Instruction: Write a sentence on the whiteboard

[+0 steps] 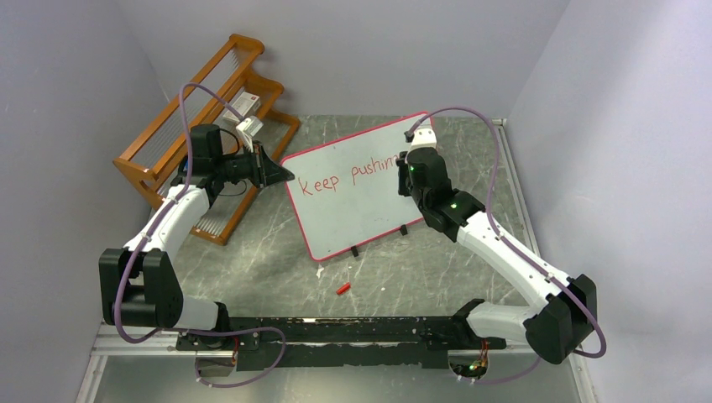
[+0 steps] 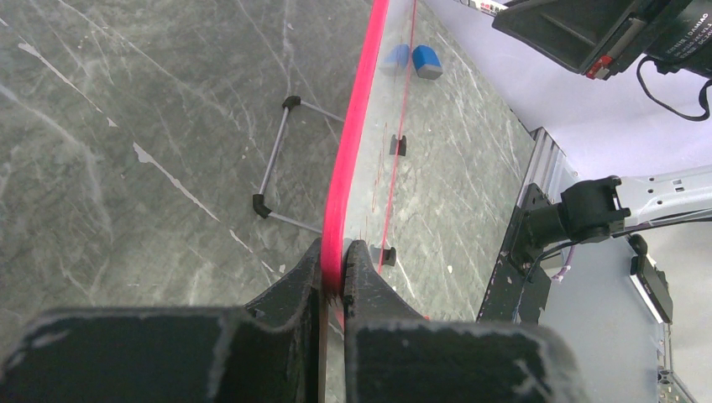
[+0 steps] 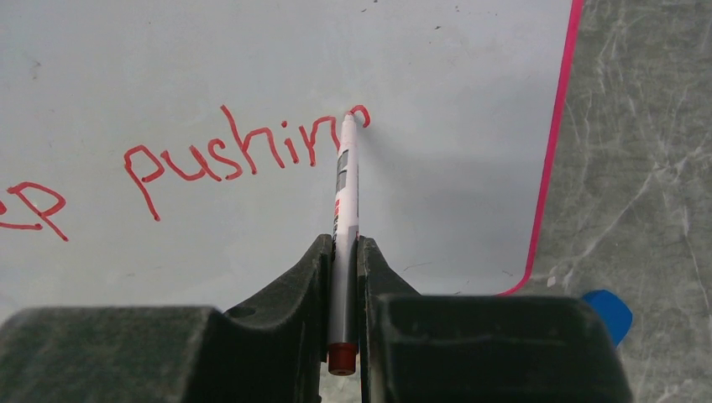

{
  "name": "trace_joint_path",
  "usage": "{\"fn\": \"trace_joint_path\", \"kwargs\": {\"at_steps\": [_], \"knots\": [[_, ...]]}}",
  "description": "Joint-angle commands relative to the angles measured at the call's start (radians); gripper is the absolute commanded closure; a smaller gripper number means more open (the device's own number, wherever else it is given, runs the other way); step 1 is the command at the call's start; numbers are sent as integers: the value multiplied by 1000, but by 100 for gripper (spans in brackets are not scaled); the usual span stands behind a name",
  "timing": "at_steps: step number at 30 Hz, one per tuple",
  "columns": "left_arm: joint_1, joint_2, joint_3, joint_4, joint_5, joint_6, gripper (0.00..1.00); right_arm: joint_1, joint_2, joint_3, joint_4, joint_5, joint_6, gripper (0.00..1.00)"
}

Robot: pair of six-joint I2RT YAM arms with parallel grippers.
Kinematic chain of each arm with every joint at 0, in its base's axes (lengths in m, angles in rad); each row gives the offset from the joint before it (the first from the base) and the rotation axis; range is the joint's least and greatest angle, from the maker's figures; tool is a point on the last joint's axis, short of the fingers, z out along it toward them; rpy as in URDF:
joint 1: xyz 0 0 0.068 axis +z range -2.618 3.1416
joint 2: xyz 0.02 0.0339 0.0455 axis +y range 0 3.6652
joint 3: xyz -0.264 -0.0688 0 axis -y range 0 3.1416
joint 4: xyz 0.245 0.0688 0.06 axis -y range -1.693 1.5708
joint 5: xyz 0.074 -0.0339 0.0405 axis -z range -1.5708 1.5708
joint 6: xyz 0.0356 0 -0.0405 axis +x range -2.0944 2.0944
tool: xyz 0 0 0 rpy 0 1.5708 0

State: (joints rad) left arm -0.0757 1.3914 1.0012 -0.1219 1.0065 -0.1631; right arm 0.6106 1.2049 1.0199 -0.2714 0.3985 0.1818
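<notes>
Pinching the red frame of the whiteboard (image 1: 353, 210) tightly in the left end effector (image 2: 334, 273), the board resting on 2 black feet mid-bench (image 1: 252, 260). Gripping a red marker (image 3: 346, 185) narrowly in the right end effector (image 3: 344, 252), pressing its tip at the end of the sentence (image 3: 243, 155), reading "Keep pushin" plus a partial letter. Blocking those last letters from above with the right wrist. Lying nearby: red cap (image 1: 342, 288) before the feet, blue eraser (image 2: 426, 60) beside the board, wooden rack (image 1: 180, 143) behind the left arm.

rack (image 1: 198, 138) left of whiteboard (image 1: 353, 217), marker (image 3: 344, 210) in right gripper
</notes>
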Motion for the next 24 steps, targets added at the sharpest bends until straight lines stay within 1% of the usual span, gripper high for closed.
{"fn": "trace_joint_path", "kwargs": {"at_steps": [1,24], "knots": [[-24,35,-15,-60,-106,118,95,-4,-7,-13,-47,-42,16,100],[-24,34,-15,-65,-112,122,95,-4,2,-12,-83,34,11,100]]}}
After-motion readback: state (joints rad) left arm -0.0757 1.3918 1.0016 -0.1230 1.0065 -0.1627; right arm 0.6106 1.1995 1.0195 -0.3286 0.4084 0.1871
